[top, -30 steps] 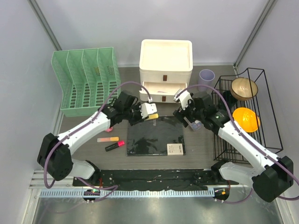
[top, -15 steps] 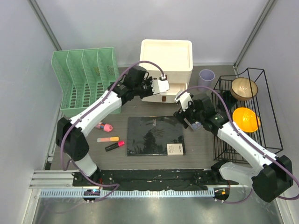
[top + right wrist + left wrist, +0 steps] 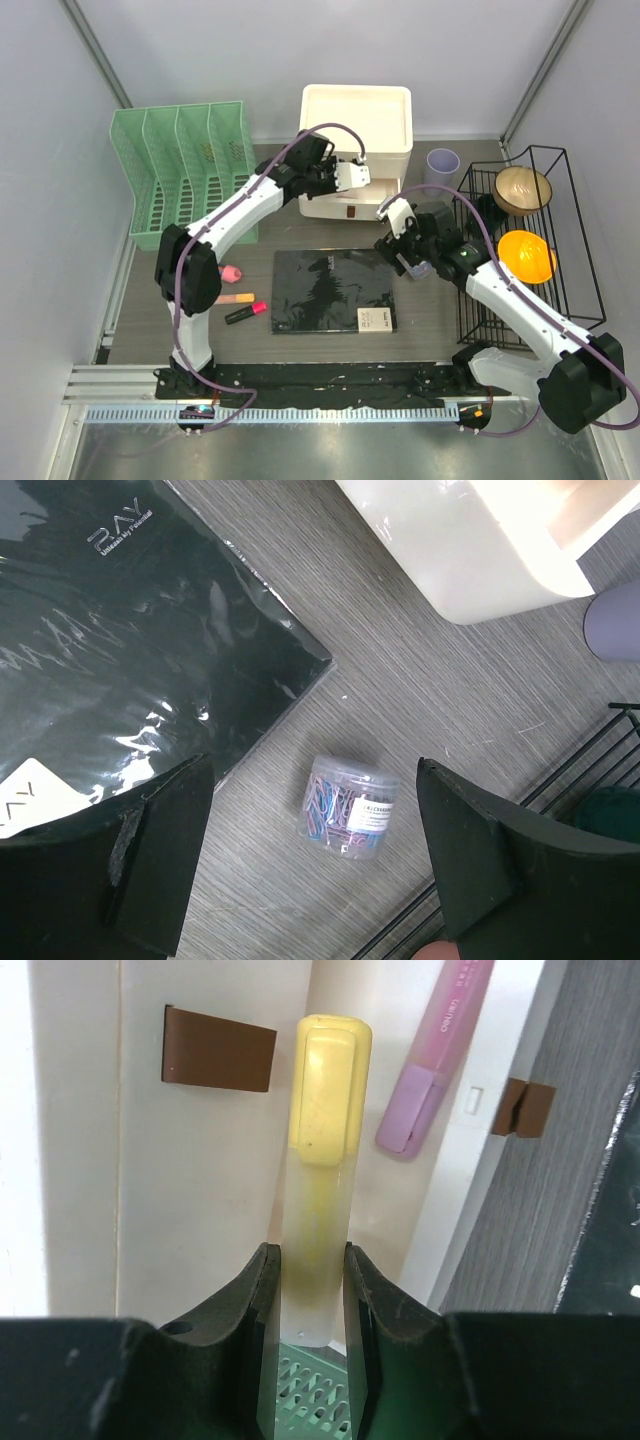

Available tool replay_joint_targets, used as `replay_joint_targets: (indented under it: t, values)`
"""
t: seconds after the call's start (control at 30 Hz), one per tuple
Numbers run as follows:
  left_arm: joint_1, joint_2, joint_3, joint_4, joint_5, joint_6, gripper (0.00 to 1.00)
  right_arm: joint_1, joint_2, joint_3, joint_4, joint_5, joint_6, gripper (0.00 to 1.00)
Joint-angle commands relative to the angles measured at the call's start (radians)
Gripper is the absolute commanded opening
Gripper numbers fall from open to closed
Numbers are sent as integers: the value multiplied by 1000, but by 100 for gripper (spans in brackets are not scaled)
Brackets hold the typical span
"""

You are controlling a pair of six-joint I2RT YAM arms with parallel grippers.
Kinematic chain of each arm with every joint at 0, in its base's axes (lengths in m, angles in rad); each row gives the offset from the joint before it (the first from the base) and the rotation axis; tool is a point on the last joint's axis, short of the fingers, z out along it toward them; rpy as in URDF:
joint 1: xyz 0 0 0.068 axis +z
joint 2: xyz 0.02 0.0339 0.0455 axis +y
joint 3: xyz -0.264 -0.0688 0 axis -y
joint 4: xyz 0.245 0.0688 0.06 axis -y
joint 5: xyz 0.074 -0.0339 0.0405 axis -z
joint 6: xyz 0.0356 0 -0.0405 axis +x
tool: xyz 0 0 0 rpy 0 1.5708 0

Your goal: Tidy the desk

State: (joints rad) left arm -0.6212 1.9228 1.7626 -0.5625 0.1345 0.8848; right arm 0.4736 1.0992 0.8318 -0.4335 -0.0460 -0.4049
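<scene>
Overhead, the desk (image 3: 420, 312) spans the whole cell, its railed front edge next to the arm bases. A white drawer unit (image 3: 356, 115) stands at the middle of the back edge, with a green file rack (image 3: 185, 170) in the back left corner and a lilac cup (image 3: 443, 163) just right of the unit. A wire rack (image 3: 520, 300) runs along the right edge and holds a bowl (image 3: 523, 188) and a round orange thing (image 3: 527, 255). A black notebook (image 3: 330, 290) lies flat mid-desk. Left of it lie an orange highlighter (image 3: 232, 298), a pink highlighter (image 3: 245, 312) and a small pink thing (image 3: 230, 271). The left gripper (image 3: 352, 178) is up against the unit's front. The right gripper (image 3: 405, 250) hangs over the desk between the notebook and the wire rack.

Seen from the left wrist, the fingers are clamped on a yellow highlighter (image 3: 318, 1160), cap end pointing away from them and over the white unit. A purple pen (image 3: 440, 1050) lies on a white surface of the unit just beside it; I cannot tell whether that is an open drawer. Two brown tabs (image 3: 218, 1048) show on the unit, and grey desk runs down the right side.

Under the right wrist, the fingers stand wide apart and hold nothing. A clear jar of paper clips (image 3: 347, 805) stands on the desk below the gap, near the notebook's corner but apart from it. The unit's corner, the cup and the wire rack's bars lie towards the right.
</scene>
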Motion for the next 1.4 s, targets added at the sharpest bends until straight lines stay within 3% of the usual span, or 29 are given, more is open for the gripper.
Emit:
replay_joint_targets:
  t: [0.0, 0.27, 0.47, 0.63, 0.77, 1.0, 1.37]
  values:
    - [3, 21, 61, -5, -26, 16, 24, -6, -29, -2, 36, -11, -3, 85]
    - [3, 21, 63, 6, -36, -3, 55, -6, -35, -3, 32, -20, -5, 85]
    - [3, -18, 40, 27, -44, -38, 65, -6, -39, -3, 30, -22, -5, 85]
    - [3, -125, 0, 39, -53, -93, 68, -6, -45, -3, 26, -26, -5, 86]
    - [5, -238, -64, 21, -53, -132, 78, -6, -50, -2, 27, -28, 3, 86]
    - [67, -491, -336, -22, 42, -205, 98, -4, -42, 1, 24, -41, 5, 87]
    - [192, -844, -852, -145, 103, -166, 100, -4, -21, 18, -2, -83, 3, 87]
